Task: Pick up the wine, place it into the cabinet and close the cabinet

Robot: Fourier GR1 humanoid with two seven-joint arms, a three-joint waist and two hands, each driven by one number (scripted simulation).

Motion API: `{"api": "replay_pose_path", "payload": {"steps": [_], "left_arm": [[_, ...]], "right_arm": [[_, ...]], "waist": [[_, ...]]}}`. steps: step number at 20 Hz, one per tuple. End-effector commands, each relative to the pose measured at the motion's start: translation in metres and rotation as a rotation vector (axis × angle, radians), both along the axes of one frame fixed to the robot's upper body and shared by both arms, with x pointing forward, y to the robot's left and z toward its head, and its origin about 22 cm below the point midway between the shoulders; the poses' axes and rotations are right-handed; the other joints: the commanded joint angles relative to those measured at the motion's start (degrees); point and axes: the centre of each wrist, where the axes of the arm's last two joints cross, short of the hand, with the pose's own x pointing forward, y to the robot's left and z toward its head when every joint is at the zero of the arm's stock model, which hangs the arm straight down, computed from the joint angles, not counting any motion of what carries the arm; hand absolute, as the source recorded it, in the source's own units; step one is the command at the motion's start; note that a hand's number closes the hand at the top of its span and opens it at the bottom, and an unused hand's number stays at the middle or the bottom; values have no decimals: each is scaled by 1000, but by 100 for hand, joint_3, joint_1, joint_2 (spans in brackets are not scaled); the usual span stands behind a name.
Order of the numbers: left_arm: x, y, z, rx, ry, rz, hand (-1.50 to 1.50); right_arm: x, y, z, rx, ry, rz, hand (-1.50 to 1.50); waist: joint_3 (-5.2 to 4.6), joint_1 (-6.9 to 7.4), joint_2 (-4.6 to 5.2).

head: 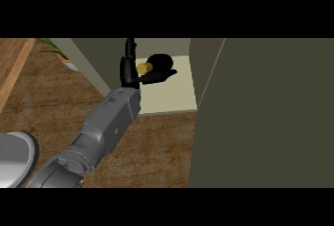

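- 1 grey forearm, running from lower left up into the open cabinet.
- 1 black left hand, fingers straight and open beside the wine, a dark bottle with a yellow patch, above the pale shelf.
- 1 olive cabinet door, swung open, fills the right.
- Brown wooden floor below.
- 1 potted plant, top left.
- 1 grey rounded object, lower left edge.

The brown surface shows streaky wood grain with a matt finish. The olive-green cabinet door and the cream cabinet shelf look smooth and matt. The grey forearm has a smooth, faintly shiny shell. The black left hand is matt.
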Motion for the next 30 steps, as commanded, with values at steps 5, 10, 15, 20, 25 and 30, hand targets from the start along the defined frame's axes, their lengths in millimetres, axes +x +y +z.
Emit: {"api": "replay_pose_path", "payload": {"steps": [5,10,15,20,25,30], "left_arm": [[-7,8,-15,-27,-33,-52,-150],[-13,8,-24,-12,-25,-84,-150],[-17,12,-32,-43,-27,-136,-150],[-14,10,-27,-103,-11,-156,-150],[-11,7,-19,-149,-45,-168,-150],[-23,15,-40,-174,-43,-171,-150]], "right_arm": [[-2,-2,1,11,11,8,-150],[-9,0,-4,30,10,29,-150],[-13,-1,1,27,-3,12,-150],[-5,-2,-5,11,18,8,-150],[-10,-4,9,21,1,9,-150],[-14,-8,-4,14,10,9,-150]], "waist": [[-19,66,8],[-16,2,-6],[-19,69,-7],[-14,113,-63],[-17,145,-85],[-10,134,-126]]}}
